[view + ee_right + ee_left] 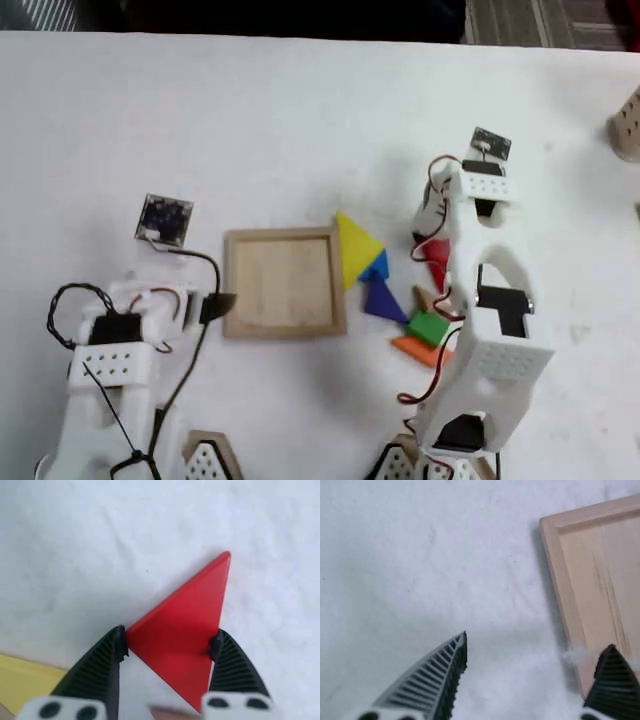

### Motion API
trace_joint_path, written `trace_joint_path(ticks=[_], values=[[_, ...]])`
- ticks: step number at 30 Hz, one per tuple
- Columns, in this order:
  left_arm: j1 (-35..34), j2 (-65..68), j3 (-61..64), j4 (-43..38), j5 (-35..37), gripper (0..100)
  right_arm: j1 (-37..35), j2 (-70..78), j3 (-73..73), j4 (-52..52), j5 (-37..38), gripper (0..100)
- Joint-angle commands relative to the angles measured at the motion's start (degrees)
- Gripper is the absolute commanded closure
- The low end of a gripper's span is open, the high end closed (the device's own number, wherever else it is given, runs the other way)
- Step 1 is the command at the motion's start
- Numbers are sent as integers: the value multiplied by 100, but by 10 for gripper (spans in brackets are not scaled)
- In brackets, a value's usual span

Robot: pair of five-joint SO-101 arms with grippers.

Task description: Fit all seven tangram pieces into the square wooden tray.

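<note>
The square wooden tray (285, 283) lies flat near the middle of the white bench (300, 120), and I can see nothing inside it but bare wood. All the pieces are bunched off its right side. The yellow triangle (357, 247) touches the tray's right rim. A small blue piece (376, 267) is tucked against the yellow triangle, with a dark blue triangle (384, 298) just below the small one. Farther right are a green square (428, 327) and an orange piece (420, 350) whose outer end runs under the right arm. A tan piece (425, 298) is crossed by a cable, so I can't make out its shape. From above, the red triangle (190, 610) is mostly hidden by that arm. In the right wrist view the right end effector (169, 635) is clamped on the red triangle, one finger (107, 655) at a corner and the other against the opposite edge. I can't tell whether the piece is lifted or resting on the bench. The near tip of the red triangle lies just inside the frame edge, and a sliver of yellow shows in the corner. The left end effector (537, 641) sits at the tray's left side with its fingers (445, 675) spread wide apart and nothing between them. One finger is over the rim near a corner, and the tray there runs out of frame.
</note>
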Motion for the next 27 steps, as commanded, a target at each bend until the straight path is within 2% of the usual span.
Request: trace_joint_path(ticks=[1,18,27], values=[[31,-31,-44,26,-62,612,145,-295,-220,119,53,936],[31,-31,-44,26,-62,612,127,-470,-378,295,88,936],[31,-31,-44,26,-62,612,-198,-602,-404,418,97,936]])
